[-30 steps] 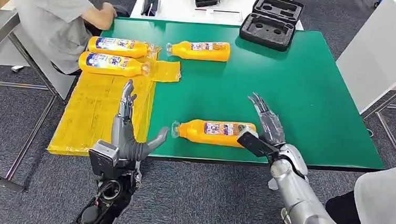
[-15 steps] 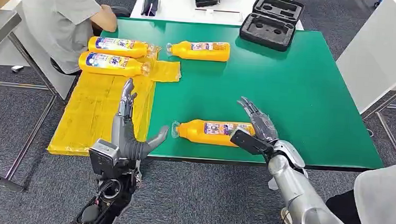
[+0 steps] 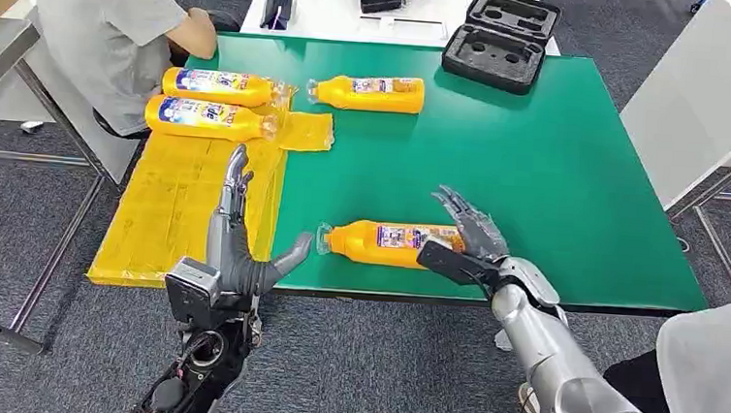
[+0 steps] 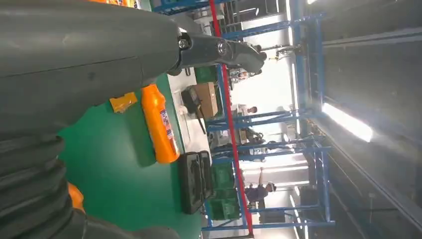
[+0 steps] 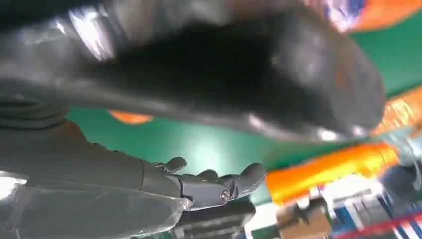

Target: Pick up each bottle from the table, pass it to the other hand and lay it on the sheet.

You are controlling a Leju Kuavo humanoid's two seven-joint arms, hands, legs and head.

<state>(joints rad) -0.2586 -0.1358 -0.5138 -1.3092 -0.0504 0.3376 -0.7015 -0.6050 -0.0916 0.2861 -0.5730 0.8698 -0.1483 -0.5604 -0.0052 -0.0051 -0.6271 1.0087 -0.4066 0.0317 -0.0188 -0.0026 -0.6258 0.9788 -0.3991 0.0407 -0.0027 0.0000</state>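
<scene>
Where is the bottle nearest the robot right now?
In the head view, the nearest bottle lies on its side near the green table's front edge, between the hands, with the right hand at its base end.

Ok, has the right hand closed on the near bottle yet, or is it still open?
Open. The right hand sits at the base end of the near bottle, fingers spread above it, not wrapped round it.

Bare green tabletop (image 3: 558,171) lies open right of centre. A black case (image 3: 502,39) blocks the far edge; a bottle (image 3: 393,242) lies along the near edge.
</scene>
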